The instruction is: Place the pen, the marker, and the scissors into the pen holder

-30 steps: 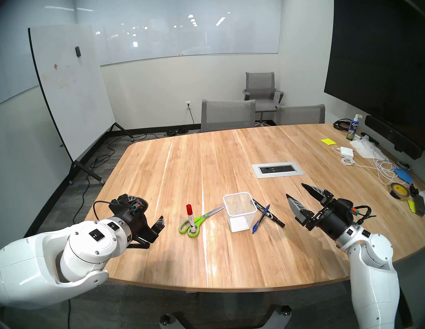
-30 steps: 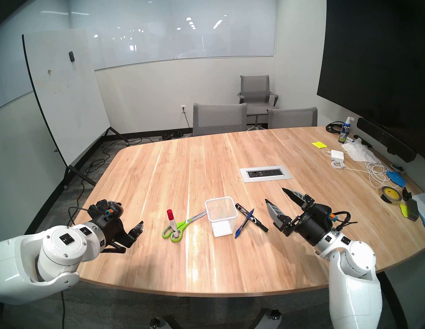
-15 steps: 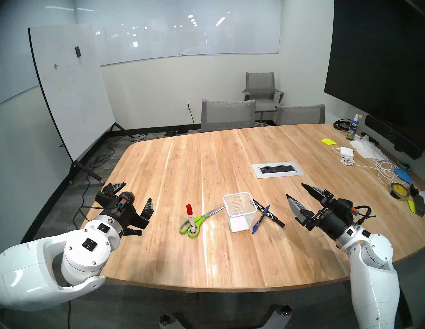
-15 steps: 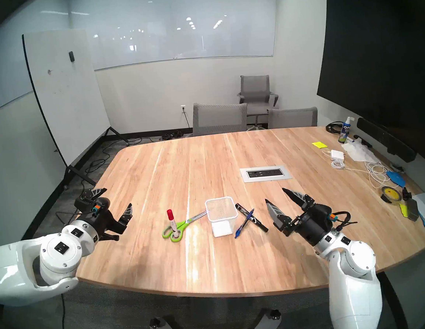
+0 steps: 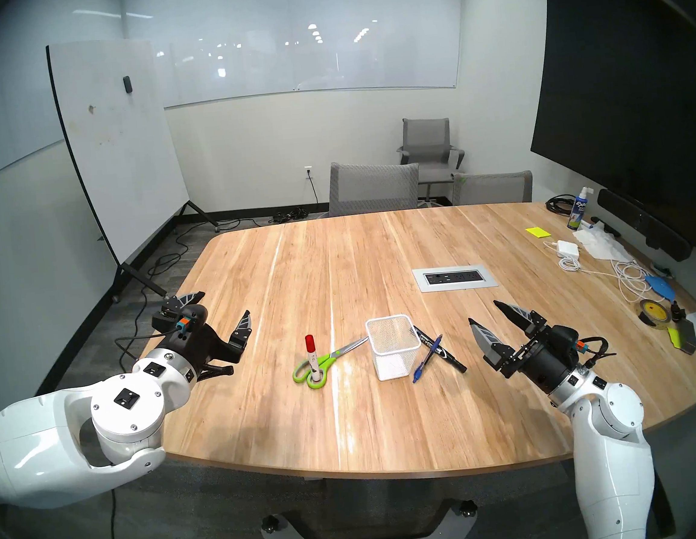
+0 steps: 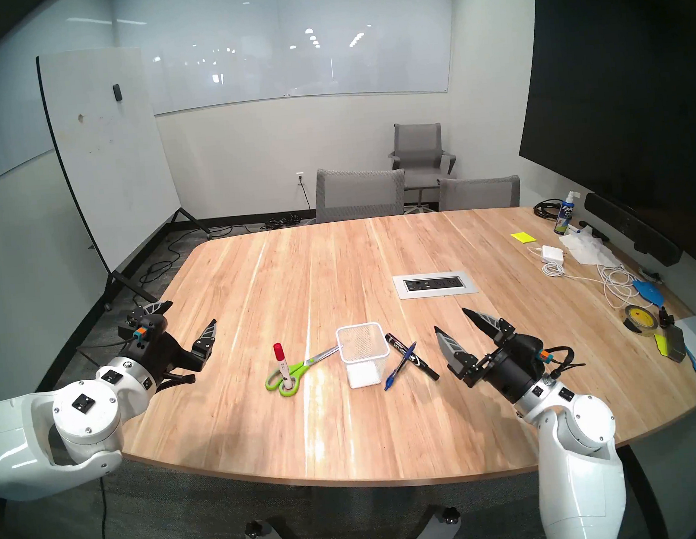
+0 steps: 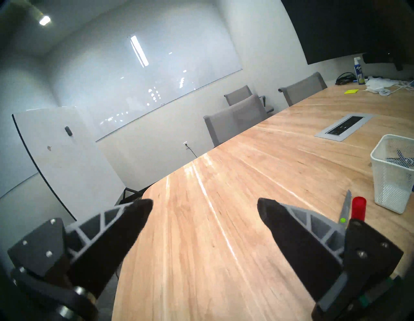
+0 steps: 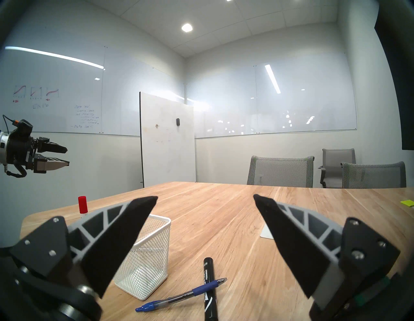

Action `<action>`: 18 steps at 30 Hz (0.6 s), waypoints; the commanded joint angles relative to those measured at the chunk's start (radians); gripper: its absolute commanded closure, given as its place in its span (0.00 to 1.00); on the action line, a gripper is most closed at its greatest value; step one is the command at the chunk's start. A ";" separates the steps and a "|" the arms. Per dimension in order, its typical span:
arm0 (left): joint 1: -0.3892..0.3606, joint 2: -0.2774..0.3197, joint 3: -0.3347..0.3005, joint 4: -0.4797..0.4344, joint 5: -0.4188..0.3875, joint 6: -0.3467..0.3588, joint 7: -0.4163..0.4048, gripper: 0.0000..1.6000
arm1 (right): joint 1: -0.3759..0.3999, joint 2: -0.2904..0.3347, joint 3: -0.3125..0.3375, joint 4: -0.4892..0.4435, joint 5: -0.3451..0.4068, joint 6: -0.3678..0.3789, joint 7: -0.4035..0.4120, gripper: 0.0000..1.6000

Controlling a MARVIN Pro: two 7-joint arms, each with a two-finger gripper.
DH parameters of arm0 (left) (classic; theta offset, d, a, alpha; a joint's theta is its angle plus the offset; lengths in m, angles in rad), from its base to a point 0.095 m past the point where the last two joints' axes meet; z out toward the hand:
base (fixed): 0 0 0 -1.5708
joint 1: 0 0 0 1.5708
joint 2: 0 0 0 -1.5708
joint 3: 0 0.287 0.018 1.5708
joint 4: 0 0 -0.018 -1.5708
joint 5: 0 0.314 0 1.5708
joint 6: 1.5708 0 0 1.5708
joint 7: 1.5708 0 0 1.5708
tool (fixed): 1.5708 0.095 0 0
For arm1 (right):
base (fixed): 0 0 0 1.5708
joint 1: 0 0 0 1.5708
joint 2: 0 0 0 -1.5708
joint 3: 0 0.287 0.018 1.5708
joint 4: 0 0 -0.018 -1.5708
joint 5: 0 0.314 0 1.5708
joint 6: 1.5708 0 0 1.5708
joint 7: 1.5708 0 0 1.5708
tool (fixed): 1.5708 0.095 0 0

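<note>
Nearest the robot it's just bare wood on the light wooden oval table (image 5: 351,422), with both arms hovering over the near edge. The left gripper (image 5: 224,309) sits at about 9 o'clock with its jaws spread wide, nothing in them. The right gripper (image 5: 489,317) at about 3 o'clock is the same deal, jaws apart and empty.

A bit further in is the row of stuff. At 3 o'clock from the holder, just beside it, the slim blue ballpoint pen (image 5: 427,358) lies crossed over the thick black marker with white lettering (image 5: 439,349), the two touching in an X. Dead centre is the small white wire-mesh pen holder with a square rim (image 5: 395,353), upright and with nothing in it. On its 9 o'clock side are the scissors with lime-green handle loops and silver blades (image 5: 325,363), flat on the table, blade tips reaching right up to the holder. A white marker with a red cap (image 5: 312,356) stands upright in one handle loop.

Further back at around 1 o'clock is a grey recessed power outlet panel (image 5: 455,277). Far end at 12 has grey mesh office chairs (image 5: 372,187).
</note>
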 commanded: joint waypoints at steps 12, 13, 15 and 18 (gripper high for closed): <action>0.089 0.060 -0.118 0.089 0.022 -0.284 -0.302 0.00 | 0.009 -0.001 0.000 -0.016 0.002 0.003 0.000 0.00; 0.095 0.062 -0.123 0.095 0.039 -0.297 -0.319 0.00 | 0.009 -0.001 0.000 -0.017 0.002 0.003 0.000 0.00; 0.106 0.064 -0.136 0.103 0.045 -0.314 -0.349 0.00 | 0.009 -0.002 0.000 -0.017 0.002 0.003 0.000 0.00; 0.124 0.066 -0.156 0.111 0.055 -0.332 -0.376 0.00 | 0.009 -0.002 0.000 -0.017 0.002 0.003 0.000 0.00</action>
